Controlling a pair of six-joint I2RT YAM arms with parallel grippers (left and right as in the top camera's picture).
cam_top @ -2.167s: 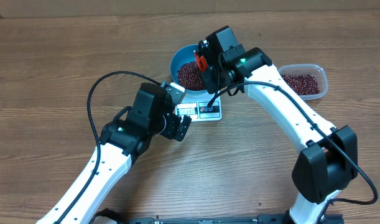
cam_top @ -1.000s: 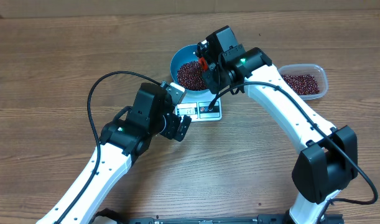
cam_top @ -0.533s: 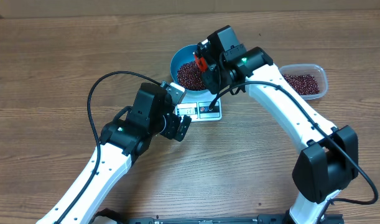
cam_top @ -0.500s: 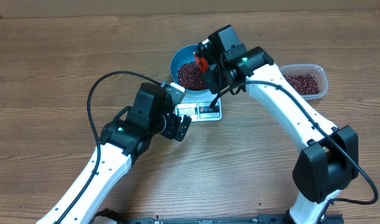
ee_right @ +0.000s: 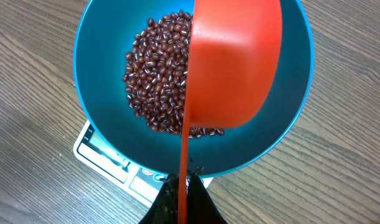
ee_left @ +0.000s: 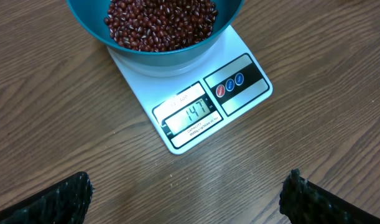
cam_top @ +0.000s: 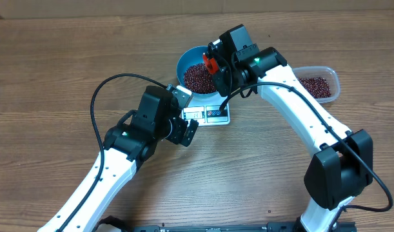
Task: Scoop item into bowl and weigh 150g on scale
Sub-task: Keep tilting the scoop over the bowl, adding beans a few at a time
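A blue bowl [cam_top: 181, 63] stands on the white scale [cam_top: 211, 115] and holds a heap of dark red-brown beans [cam_top: 197, 78]. My right gripper [ee_right: 183, 183] is shut on the thin handle of a red scoop [ee_right: 233, 62]. The scoop is turned on its side above the bowl's [ee_right: 102, 68] right half, over the beans [ee_right: 155, 81]. In the left wrist view the scale's [ee_left: 239, 93] display reads 147. My left gripper [ee_left: 190, 196] hangs open over bare table just in front of the scale, with nothing between its fingers [ee_left: 62, 199].
A clear rectangular plastic container [cam_top: 335, 82] with more beans sits at the back right, beyond the right arm. The left arm's black cable loops over the table to the left of the scale. Wooden table surrounds everything.
My right gripper, with the red scoop, has barely moved over the bowl. The left arm has not moved.
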